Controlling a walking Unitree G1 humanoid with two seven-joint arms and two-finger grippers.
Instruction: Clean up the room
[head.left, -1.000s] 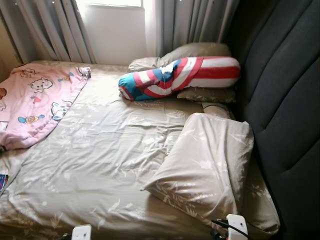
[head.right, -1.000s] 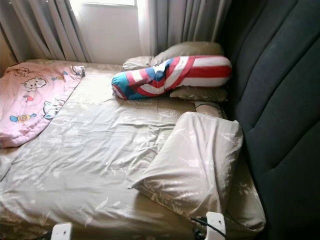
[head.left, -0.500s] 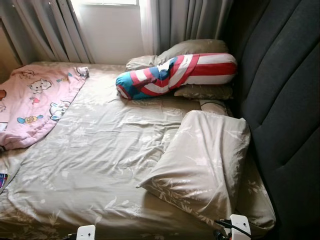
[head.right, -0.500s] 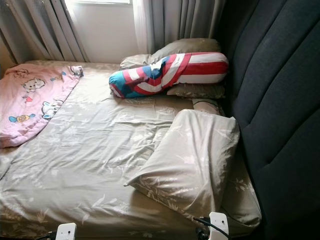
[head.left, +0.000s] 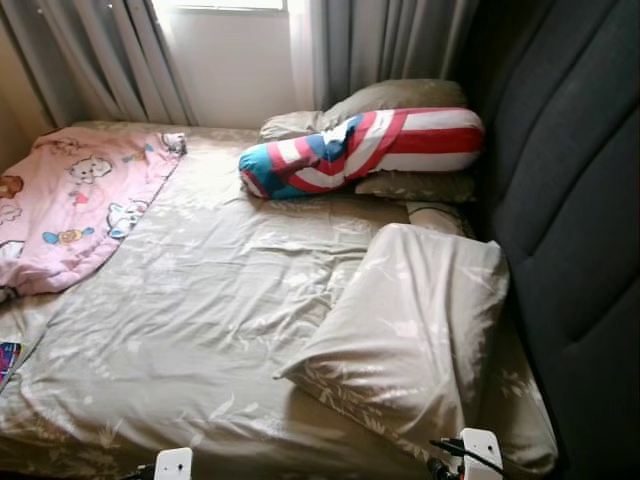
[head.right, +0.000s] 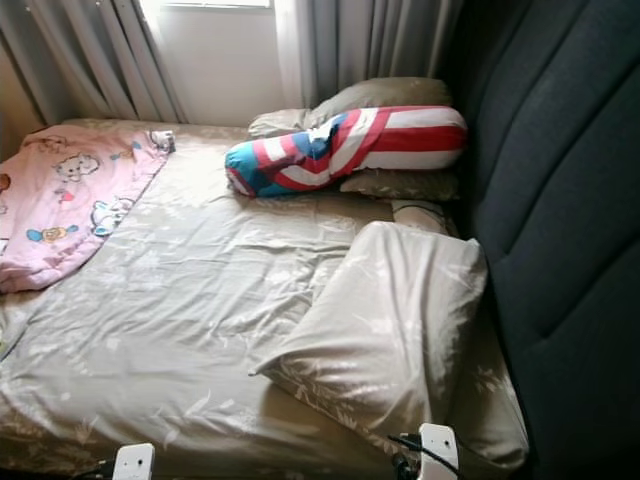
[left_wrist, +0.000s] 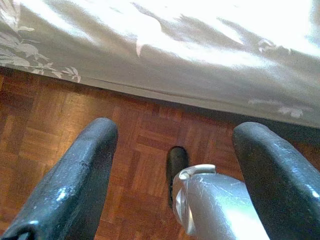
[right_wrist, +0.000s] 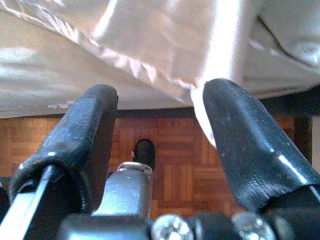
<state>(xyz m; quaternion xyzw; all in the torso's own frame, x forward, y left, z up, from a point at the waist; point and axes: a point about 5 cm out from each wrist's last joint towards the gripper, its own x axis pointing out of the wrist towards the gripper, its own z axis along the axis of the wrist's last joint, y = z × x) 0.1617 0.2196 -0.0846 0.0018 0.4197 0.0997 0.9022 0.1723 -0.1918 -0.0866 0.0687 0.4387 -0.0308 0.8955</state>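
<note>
Beige leaf-print pillow lies askew on bed; left claw and right claw hang open, empty, ready to straighten it.

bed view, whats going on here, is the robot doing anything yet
Nothing is being handled. The robot stands at the edge of the bed, both grippers open and high over the wooden floor: left gripper, right gripper. On the bed lie a beige pillow, a striped bolster and a pink blanket.

Beige pillow lies askew nr headboard, striped bolster atop 2 pillows at far end, pink blanket bunched on left.
</note>
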